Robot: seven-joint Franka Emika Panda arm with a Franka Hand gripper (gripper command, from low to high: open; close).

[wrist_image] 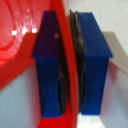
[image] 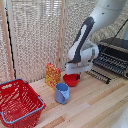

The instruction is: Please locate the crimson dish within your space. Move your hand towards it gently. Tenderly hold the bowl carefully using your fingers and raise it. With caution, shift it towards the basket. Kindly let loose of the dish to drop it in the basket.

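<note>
Pinching the thin rim of the crimson dish between its two blue-tipped fingers, the hand sits just right of centre in the exterior view, the bowl resting on the pale wooden worktop beside the blue mug. Small, round, shallow and plain glossy red, it looks light, stiff and somewhat slippery, so the wall is probably the best hold. The basket waits at lower left.
</note>
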